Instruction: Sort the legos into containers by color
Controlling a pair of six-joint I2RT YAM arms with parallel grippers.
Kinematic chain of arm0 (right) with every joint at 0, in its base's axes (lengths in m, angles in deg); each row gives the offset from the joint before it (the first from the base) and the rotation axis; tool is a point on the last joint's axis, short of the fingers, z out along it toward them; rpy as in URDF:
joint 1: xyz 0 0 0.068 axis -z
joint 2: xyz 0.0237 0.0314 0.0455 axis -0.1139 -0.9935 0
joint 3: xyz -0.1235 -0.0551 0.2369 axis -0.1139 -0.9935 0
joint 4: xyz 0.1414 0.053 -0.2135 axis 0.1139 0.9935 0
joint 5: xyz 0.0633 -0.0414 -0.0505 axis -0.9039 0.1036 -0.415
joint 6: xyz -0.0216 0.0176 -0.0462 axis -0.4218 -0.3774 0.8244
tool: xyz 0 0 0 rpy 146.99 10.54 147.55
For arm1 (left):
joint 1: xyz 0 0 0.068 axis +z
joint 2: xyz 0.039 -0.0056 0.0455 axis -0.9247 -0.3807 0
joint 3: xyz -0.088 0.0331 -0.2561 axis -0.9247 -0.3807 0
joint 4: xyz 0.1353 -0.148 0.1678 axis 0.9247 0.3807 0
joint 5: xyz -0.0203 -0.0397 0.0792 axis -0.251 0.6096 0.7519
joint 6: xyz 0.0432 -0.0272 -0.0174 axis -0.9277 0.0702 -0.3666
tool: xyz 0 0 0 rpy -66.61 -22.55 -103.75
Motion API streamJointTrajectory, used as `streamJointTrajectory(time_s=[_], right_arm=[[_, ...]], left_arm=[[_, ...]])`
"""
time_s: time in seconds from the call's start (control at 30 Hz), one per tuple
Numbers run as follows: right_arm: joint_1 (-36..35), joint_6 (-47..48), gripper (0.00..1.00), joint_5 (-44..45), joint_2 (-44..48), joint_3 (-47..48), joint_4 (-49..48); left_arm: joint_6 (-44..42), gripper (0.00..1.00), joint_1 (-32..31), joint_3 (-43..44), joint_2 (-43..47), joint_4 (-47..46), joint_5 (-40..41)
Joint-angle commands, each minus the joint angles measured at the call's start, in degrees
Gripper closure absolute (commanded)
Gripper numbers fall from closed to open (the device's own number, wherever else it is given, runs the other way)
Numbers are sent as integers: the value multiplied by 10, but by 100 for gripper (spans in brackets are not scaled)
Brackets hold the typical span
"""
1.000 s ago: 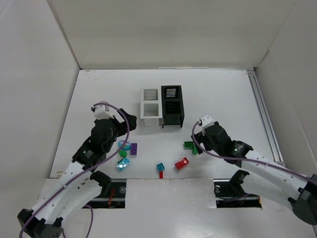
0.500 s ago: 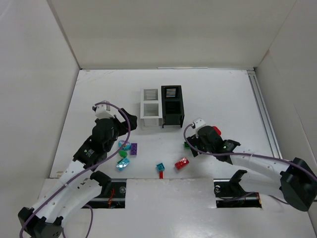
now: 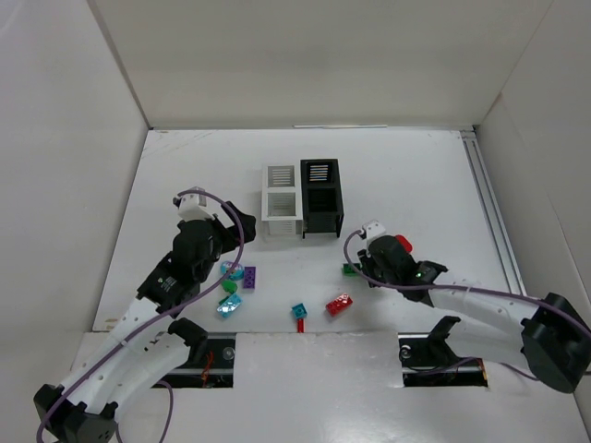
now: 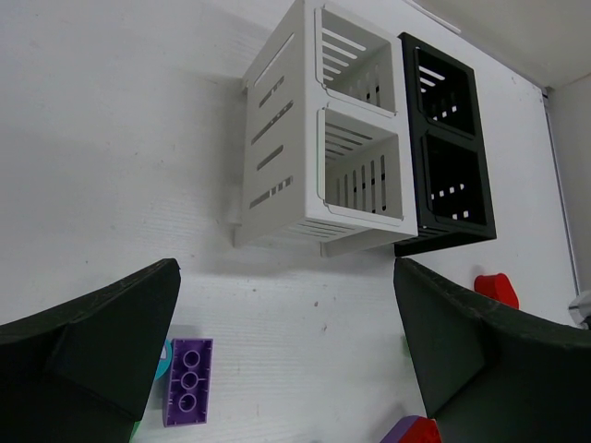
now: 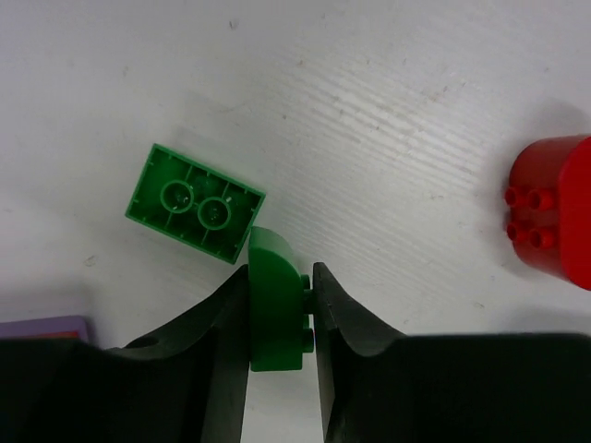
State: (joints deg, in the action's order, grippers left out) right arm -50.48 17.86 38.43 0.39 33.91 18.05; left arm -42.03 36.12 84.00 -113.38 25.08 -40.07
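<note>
My right gripper (image 5: 280, 295) is shut on a green lego (image 5: 274, 305) standing on edge on the table, its studs against the right finger. A second green lego (image 5: 194, 203) lies upside down just beyond it, touching its tip. From above, the right gripper (image 3: 363, 268) sits over the green legos (image 3: 350, 269), below the black container (image 3: 321, 197). The white container (image 3: 281, 201) stands beside the black one. My left gripper (image 4: 284, 268) hangs open over bare table, with a purple lego (image 4: 188, 380) by its left finger. The white container (image 4: 305, 166) and black container (image 4: 452, 157) lie ahead of it.
A red lego (image 3: 339, 304) and a cyan lego (image 3: 299, 311) lie near the front edge. Cyan legos (image 3: 229, 305) and a green one (image 3: 229, 286) cluster by the purple lego (image 3: 249, 276) under the left arm. A red round lego (image 5: 554, 212) lies right of the right gripper. White walls surround the table.
The right arm came down onto the green legos and its jaws closed from wide open onto one of them. The left arm has stayed put.
</note>
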Motion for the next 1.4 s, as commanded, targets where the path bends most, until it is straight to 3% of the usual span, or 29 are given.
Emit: streamJointTrajectory(time_s=[0.0, 0.17, 0.27, 0.5, 0.67, 0.9, 1.03, 1.07, 1.17, 1.37], right_arm=[[-4, 2, 93, 28, 52, 23, -16], [-4, 67, 93, 53, 91, 106, 2], [-4, 123, 91, 27, 76, 149, -49], [-4, 249, 91, -47, -69, 322, -83], [-4, 277, 90, -77, -177, 393, -93], [-4, 277, 70, -64, -241, 426, -93], [-4, 277, 47, -64, -225, 418, -93], [-4, 277, 31, -64, -218, 412, -93], [-4, 277, 17, -57, -186, 389, -88], [-4, 246, 13, -44, -83, 292, -42]], left_arm=[[-8, 0, -3, -6, 3, -22, 6], [-8, 0, -3, -6, 3, -27, -6], [-8, 0, -3, -6, 3, -27, -6], [3, 0, -3, -11, 3, -32, -17], [3, 0, -3, -16, -8, -38, -29], [3, 0, -3, -6, -19, -27, -29], [3, 0, -3, -6, -19, -27, -29], [3, 0, -3, -6, -14, -27, -29], [3, 0, -3, -11, -14, -27, -40], [9, 0, -3, -17, -9, -32, -53]])
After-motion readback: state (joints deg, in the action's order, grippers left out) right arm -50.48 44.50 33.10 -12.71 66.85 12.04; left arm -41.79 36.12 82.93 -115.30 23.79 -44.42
